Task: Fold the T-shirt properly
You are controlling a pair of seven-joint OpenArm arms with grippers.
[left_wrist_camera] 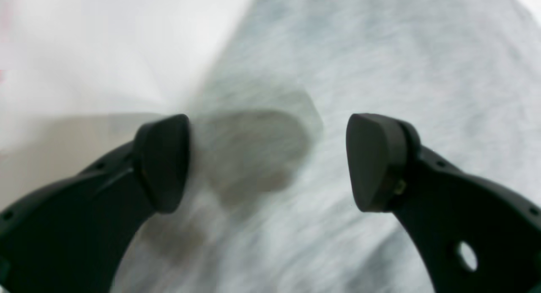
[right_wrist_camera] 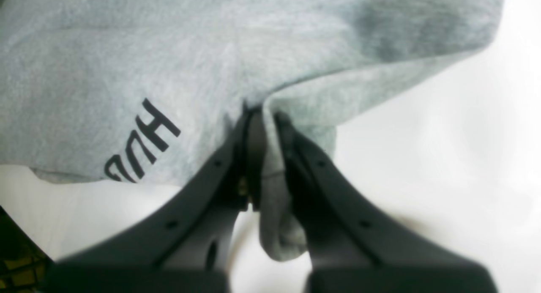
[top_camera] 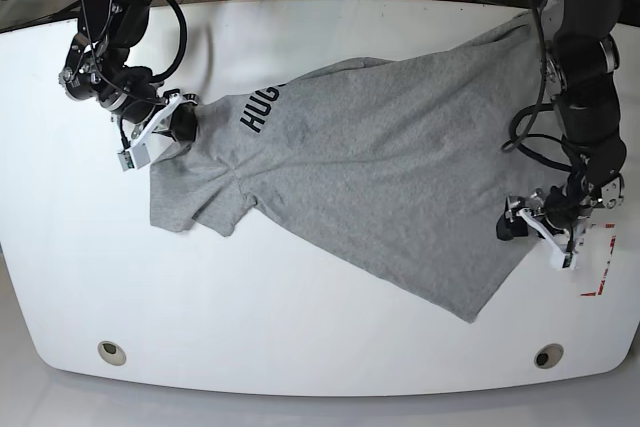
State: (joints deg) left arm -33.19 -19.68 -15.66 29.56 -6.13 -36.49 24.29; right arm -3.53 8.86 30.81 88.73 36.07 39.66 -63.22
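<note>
A heather-grey short-sleeved T-shirt (top_camera: 390, 167) lies spread and wrinkled across a white surface, slanting from far right down to near centre. Black block letters, partly folded under, show at its left. One sleeve flops toward the near left, bunched.

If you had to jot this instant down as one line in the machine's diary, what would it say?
task: fold T-shirt | right end effector: shut on T-shirt | left end effector: open over T-shirt edge | shirt: spread on white table, unfolded

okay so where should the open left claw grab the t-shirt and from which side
Grip the T-shirt's side edge by the left claw, coming in from the table's bare side. The cloth lies flat and thin there, so one finger must slide under.
</note>
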